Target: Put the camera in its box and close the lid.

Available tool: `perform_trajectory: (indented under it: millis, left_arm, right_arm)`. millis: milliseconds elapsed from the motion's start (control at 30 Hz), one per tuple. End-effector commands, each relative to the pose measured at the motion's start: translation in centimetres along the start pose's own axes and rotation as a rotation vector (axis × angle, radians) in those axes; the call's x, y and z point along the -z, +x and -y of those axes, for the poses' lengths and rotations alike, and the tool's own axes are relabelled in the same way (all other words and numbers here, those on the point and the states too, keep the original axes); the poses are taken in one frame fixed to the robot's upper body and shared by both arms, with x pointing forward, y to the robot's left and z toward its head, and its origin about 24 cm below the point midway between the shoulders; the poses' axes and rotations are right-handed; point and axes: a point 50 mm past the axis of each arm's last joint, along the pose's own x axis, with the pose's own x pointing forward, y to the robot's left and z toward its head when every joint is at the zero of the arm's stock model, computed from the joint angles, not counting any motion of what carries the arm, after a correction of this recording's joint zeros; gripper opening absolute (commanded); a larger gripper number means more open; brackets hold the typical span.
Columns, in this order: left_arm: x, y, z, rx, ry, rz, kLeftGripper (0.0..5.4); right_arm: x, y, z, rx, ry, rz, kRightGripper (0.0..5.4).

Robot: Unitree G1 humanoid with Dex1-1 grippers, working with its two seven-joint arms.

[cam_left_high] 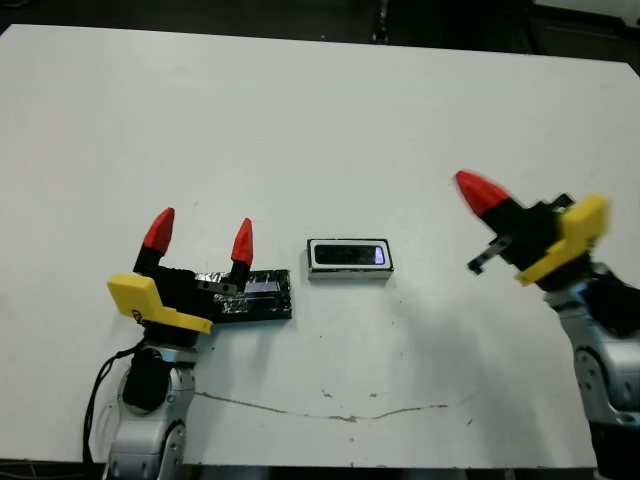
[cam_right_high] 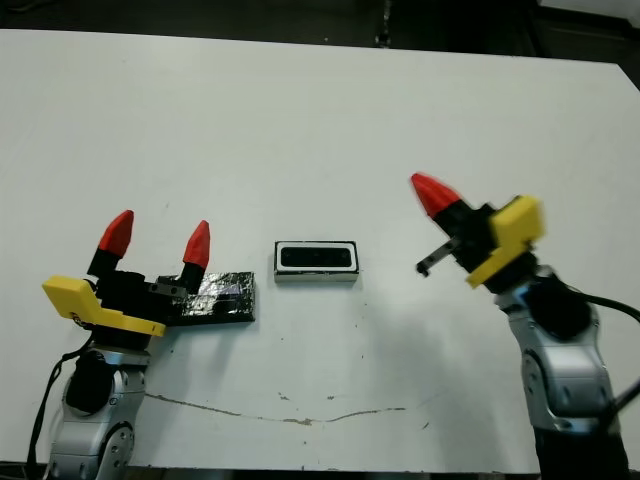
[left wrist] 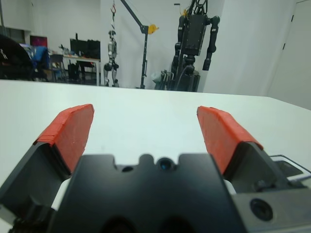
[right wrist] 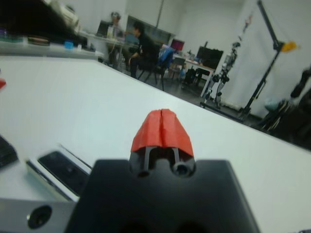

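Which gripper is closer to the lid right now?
Left. The left gripper hovers right at the lid's left end; the right gripper sits far off, beyond the box.

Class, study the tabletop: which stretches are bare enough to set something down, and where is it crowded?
Bare: the far half of the table and the stretch between the box and the right gripper. Crowded: the near left, where the left gripper hangs over the lid, with the box close beside it.
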Motion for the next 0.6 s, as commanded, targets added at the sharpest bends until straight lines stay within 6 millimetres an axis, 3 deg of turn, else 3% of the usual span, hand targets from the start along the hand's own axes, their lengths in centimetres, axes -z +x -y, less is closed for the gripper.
perform_trajectory:
  millis: [33,267,400,600]
  left_arm:
    - [-0.6,0.1,-0.6,0.019,0.063,0.004,5.40]
    - [-3.3,1.6,-2.4,0.192,0.275,0.037,5.40]
    - [-5.6,3.2,-4.3,0.539,0.433,-0.082,5.40]
    - [-9.3,6.5,-6.6,0.986,0.501,-0.337,5.40]
  right_arm:
    - [0.4,-1.8,0.0,0.108,0.136,-0.016,0.01]
    - [2.8,-4.4,-1.2,0.217,0.290,-0.107,0.01]
    - [4.2,-5.5,-1.8,0.260,0.313,-0.135,0.01]
    - [4.9,-5.9,-2.1,0.269,0.336,-0.171,0.01]
